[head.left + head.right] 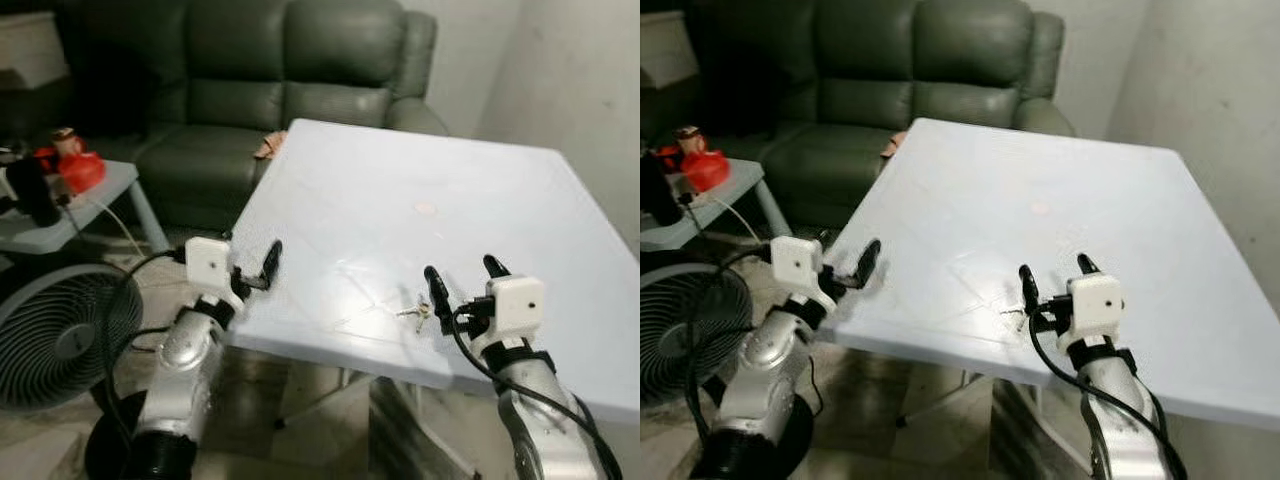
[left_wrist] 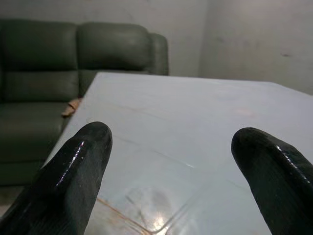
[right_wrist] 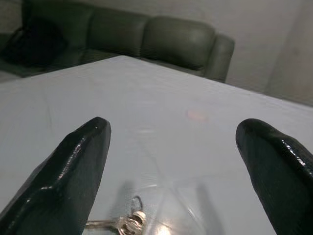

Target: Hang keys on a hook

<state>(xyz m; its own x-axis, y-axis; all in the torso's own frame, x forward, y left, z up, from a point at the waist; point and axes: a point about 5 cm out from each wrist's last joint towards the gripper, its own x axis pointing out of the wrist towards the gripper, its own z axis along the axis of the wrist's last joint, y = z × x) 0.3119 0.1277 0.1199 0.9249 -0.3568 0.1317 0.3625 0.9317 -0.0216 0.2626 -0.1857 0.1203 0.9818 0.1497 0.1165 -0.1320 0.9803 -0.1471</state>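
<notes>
Right gripper (image 1: 462,272) was spread wide well above the surface (image 1: 400,190), keys (image 1: 414,313) lying flat near its left finger, so I guess I was lining up a grab. Left gripper (image 1: 262,268) was open at the edge, on the move.

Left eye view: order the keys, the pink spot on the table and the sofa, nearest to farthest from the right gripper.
1. keys, on the table just left of the right gripper.
2. pink spot, mid-table, beyond the gripper.
3. sofa, behind the table's far edge.
</notes>
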